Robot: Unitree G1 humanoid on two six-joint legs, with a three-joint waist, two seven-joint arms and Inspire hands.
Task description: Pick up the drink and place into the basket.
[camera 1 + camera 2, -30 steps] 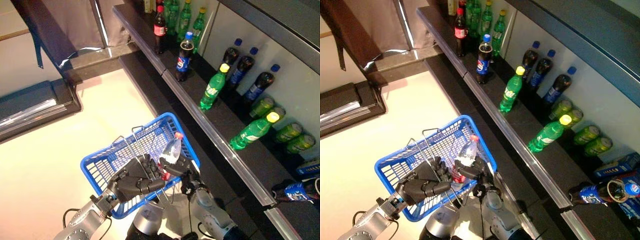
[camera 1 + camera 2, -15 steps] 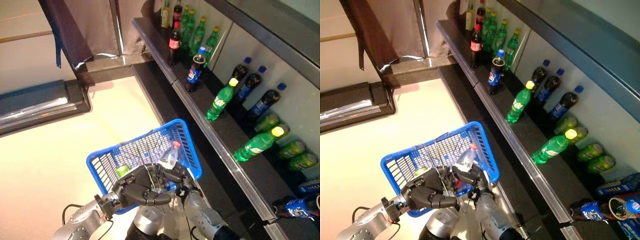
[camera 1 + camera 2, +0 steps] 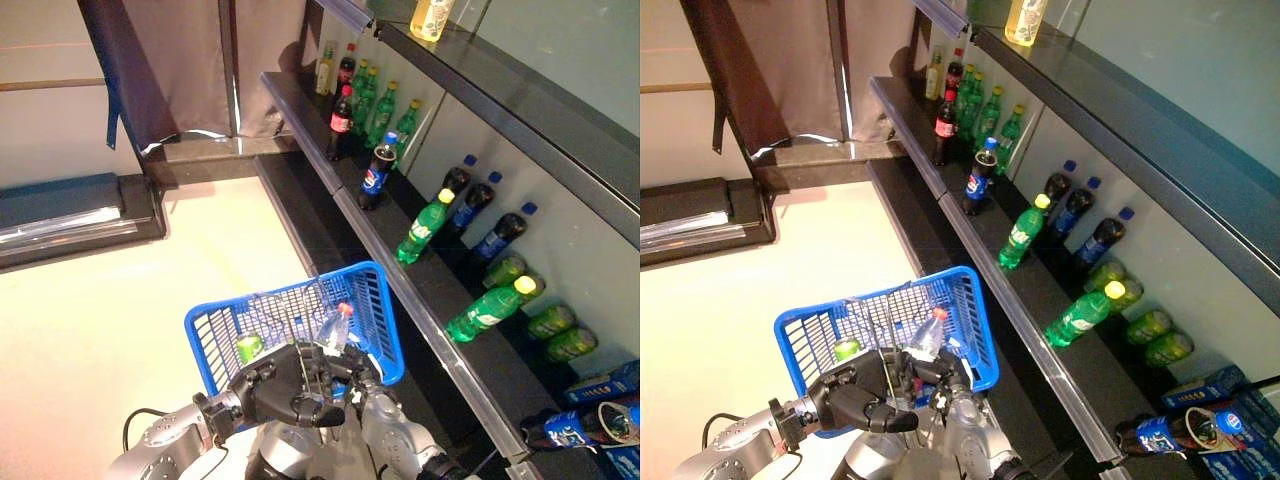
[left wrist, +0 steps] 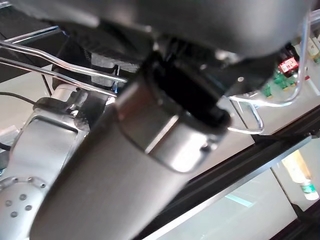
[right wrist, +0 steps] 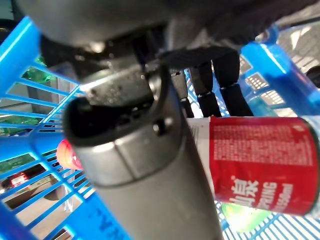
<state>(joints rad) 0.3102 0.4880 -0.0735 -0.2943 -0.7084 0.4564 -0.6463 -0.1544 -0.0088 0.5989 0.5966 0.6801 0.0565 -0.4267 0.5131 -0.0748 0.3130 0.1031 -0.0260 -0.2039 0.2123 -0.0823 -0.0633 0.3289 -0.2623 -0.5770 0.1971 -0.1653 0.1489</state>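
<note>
My left hand (image 3: 283, 393) holds up a blue wire basket (image 3: 292, 297), shut on its metal handles (image 4: 260, 119). A clear drink bottle (image 3: 334, 327) with a red cap and a red label (image 5: 260, 167) leans inside the basket near its right side. Dark fingers (image 5: 220, 85) of my right hand (image 3: 358, 366) are curled round this bottle. A green can (image 3: 248, 347) lies in the basket's left part. In the right wrist view the bottle's red cap (image 5: 67, 154) shows against the blue basket wall (image 5: 27, 75).
A long dark shelf (image 3: 400, 262) runs along the right with several cola and green soda bottles (image 3: 424, 226) and green cans. A yellow drink (image 3: 432, 16) stands on an upper shelf. A dark curtain (image 3: 125, 70) hangs at the far left.
The camera has tilted up, showing more of the shelves. The bottle now sits lower inside the basket, and the green can in the basket has come into sight.
</note>
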